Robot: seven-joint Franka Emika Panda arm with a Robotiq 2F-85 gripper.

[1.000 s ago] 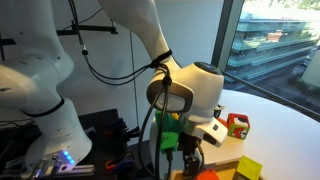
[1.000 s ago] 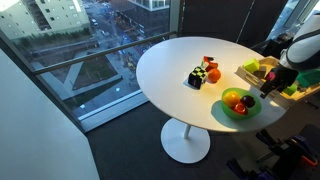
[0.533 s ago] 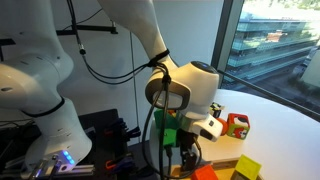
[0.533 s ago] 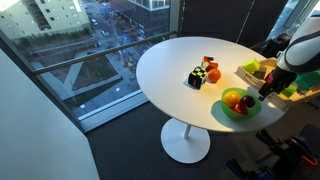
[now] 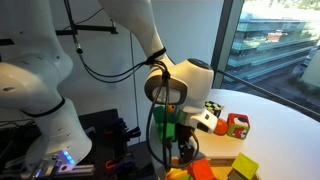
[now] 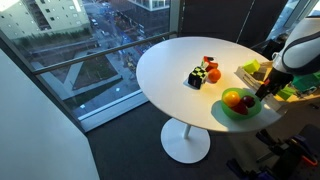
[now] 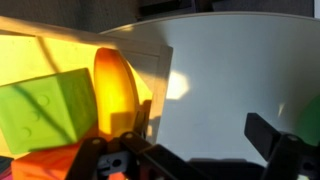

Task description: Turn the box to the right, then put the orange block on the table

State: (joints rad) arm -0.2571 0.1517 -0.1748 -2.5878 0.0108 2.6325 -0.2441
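The box (image 7: pixel 40 70) is a wide, low toy box with pale wooden walls. It holds a green piece (image 7: pixel 45 108) and an orange rounded piece lying flat. In both exterior views the box sits at the table's edge (image 6: pixel 260 70) (image 5: pixel 243 166). My gripper (image 7: pixel 200 135) is open and empty. It hovers over the white table (image 7: pixel 240 60), with its left finger close beside the box's corner. It shows in both exterior views (image 5: pixel 186 152) (image 6: pixel 267 90), hanging down next to the box.
A green bowl of fruit (image 6: pixel 238 103) sits next to the gripper. A black-and-white cube (image 6: pixel 196 78), an orange ball (image 6: pixel 212 74) and a small red cube (image 6: pixel 208 63) stand mid-table. The red cube (image 5: pixel 237 125) also shows behind the arm.
The gripper has moved a little sideways at the same height. The objects on the table have not moved.
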